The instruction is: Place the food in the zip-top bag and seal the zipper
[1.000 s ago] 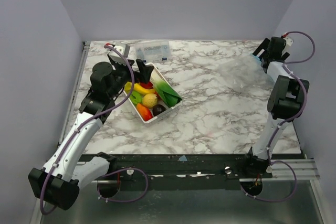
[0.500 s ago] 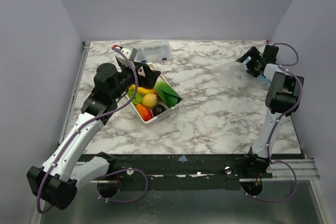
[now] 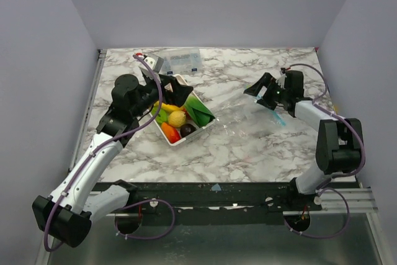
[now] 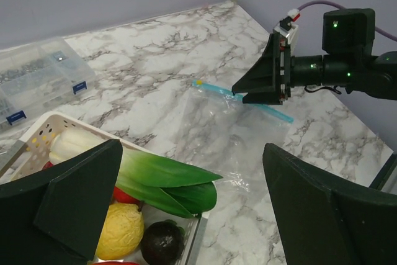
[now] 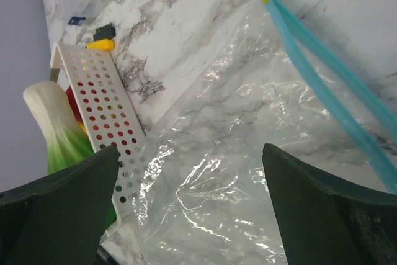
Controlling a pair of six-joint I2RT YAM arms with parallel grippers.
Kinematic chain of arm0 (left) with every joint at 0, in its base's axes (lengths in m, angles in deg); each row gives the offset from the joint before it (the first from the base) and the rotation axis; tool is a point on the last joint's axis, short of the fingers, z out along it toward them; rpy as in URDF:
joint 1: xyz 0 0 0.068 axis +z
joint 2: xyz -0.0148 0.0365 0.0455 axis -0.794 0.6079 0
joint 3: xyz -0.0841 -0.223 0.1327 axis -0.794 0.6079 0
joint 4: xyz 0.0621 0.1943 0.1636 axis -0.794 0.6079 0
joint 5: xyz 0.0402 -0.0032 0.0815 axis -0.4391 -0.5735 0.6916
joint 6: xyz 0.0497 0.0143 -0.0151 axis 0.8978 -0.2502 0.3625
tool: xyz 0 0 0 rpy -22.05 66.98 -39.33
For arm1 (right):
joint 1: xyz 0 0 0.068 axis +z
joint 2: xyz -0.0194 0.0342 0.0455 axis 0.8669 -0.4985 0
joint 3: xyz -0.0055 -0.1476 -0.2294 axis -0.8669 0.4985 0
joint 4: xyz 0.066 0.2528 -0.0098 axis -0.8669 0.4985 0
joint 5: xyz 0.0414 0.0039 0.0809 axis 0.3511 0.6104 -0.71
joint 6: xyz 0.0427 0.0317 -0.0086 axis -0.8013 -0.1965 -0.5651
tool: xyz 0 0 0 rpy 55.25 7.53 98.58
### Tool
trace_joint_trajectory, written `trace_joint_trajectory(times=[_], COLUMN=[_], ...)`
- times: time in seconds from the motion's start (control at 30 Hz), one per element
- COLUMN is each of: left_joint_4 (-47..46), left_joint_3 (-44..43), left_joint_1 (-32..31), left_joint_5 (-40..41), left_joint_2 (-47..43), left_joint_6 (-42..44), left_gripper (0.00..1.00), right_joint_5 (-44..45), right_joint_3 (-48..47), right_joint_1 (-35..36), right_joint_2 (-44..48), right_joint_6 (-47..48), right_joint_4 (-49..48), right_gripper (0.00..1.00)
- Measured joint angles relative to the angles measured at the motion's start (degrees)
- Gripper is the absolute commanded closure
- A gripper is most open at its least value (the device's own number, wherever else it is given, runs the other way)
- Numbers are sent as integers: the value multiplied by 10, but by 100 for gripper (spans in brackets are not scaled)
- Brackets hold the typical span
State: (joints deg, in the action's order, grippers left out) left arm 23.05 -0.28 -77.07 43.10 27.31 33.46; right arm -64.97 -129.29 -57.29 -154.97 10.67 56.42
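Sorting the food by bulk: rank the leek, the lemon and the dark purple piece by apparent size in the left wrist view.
1. leek, clearly largest.
2. lemon.
3. dark purple piece, looks slightly smaller, but the picture's bottom edge cuts it off, so this is unsure.

Left arm (image 3: 102,150) ran up the left edge. You held the left gripper (image 3: 173,88) short of the far-left corner, jaws spread wide. Right arm (image 3: 308,112) bent inward from the right edge. Right gripper (image 3: 259,94) sat low, jaws equally wide.
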Motion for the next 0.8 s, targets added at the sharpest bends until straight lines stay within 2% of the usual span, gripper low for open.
trace_joint_trajectory(times=[0.13,0.23,0.3,0.37,0.43,0.5,0.57,0.7,0.8], left_joint_4=[-5,-7,-7,-6,-6,-6,-5,2,10], left_joint_3=[0,0,0,0,0,-2,-5,-20,-27], left_joint_1=[0,0,0,0,0,0,0,0,0], left_joint_5=[-13,-22,-27,-34,-42,-50,-56,-80,-89], left_joint_2=[7,16,24,31,39,48,57,82,91], left_joint_6=[-10,-16,-19,-22,-25,-30,-35,-46,-49], left_gripper=[1,1,1,1,2,1,2,2,3], right_joint_5=[39,51,48,31,1,-23,-41,-75,-92], right_joint_3=[-8,-28,-35,-38,-41,-41,-41,-41,-41], right_joint_1=[-14,-37,-68,-96,-121,-130,-130,-127,-126], right_joint_2=[39,38,30,15,-7,-29,-42,-65,-71], right_joint_6=[38,68,83,97,110,123,135,153,162], right_joint_4=[21,47,59,68,75,82,91,97,102], right_gripper=[1,8,19,28,30,34,43,48,49])
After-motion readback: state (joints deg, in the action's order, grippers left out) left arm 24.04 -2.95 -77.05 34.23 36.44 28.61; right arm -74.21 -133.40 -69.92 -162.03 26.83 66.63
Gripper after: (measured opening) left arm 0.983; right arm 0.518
